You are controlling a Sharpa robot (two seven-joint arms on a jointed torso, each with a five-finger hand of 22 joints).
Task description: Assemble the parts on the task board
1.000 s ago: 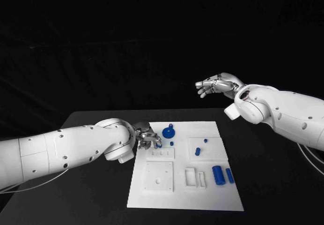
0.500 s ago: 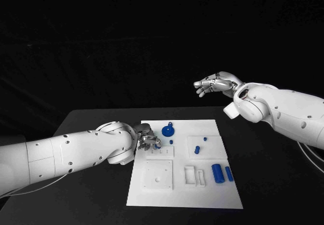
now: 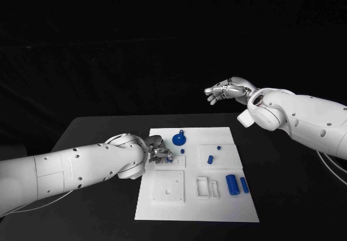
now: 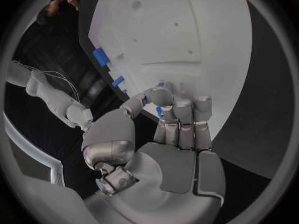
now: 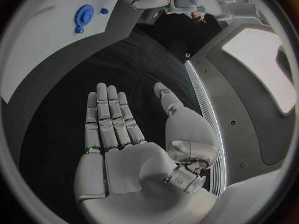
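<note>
my left hand [image 3: 158, 151] sits at the task board's [image 3: 195, 211] edge, fingers [image 4: 182, 115] curled around a small blue part [image 4: 159, 110], pinching it. my right hand [image 3: 227, 91] hovers well beyond the board, fingers [image 5: 111, 117] spread, holding nothing.

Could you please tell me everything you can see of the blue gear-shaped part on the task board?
The blue gear-shaped part is a flat round disc with a toothed rim, plastic by its look, and a small tab pointing away from the robot. It lies flat near the far edge of the white task board, a little left of the middle. Nothing touches it; the left hand works just nearer the robot. The right wrist view also shows it.
</note>
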